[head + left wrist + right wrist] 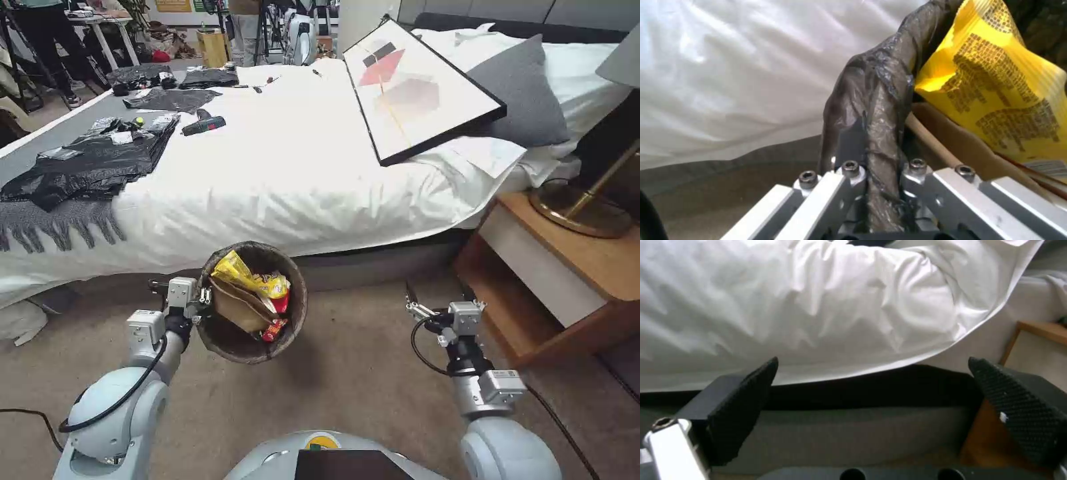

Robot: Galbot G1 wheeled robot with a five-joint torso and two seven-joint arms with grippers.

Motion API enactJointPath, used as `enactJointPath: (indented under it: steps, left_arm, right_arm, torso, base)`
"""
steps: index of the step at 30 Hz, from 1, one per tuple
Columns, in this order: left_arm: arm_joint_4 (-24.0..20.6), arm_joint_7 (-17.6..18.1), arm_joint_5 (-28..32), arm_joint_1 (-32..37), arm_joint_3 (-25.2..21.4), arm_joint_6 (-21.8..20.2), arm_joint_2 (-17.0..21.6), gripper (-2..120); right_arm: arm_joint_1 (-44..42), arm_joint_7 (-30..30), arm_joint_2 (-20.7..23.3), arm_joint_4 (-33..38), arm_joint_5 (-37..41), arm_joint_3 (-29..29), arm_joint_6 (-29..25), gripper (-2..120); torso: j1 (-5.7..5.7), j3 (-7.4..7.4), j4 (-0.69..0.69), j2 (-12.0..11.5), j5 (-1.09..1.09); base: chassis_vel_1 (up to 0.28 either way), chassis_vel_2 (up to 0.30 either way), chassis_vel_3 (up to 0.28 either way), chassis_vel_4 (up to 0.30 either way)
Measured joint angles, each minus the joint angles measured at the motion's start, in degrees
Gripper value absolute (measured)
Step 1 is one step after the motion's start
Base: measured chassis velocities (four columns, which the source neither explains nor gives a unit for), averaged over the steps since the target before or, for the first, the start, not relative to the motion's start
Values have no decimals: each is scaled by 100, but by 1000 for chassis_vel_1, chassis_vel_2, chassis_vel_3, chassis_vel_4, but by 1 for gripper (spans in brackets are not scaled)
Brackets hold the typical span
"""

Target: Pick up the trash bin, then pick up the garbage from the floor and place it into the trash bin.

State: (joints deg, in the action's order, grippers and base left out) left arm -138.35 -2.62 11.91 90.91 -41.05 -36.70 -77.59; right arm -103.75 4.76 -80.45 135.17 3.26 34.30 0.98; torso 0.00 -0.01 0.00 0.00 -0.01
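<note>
Brown-lined trash bin (252, 303) is hanging off the floor from my left gripper (876, 186), which is clamping its near-left rim; its mouth is tilting up toward me, garbage (257, 293) inside. I'm holding my right gripper (871, 406) spread wide and empty, well apart to the bin's right.

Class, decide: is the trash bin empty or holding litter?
Holding litter: the trash bin, gripped at its rim by the left gripper, contains a yellow wrapper.
</note>
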Motion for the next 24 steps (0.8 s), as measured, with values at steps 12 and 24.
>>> enactJointPath:
  steps: [12,24]
  left_arm:
    - [-32,-48,3,13,-69,-32,40,3]
    - [-55,-60,-18,56,-83,-36,40,3]
  right_arm:
    - [-35,-78,176,60,170,161,33,100]
    - [-118,-124,253,100,292,241,21,100]
  torso:
    - [0,0,0,0,0]
    - [0,1,0,0,1]
  base:
    - [0,0,0,0]
    - [0,0,0,0]
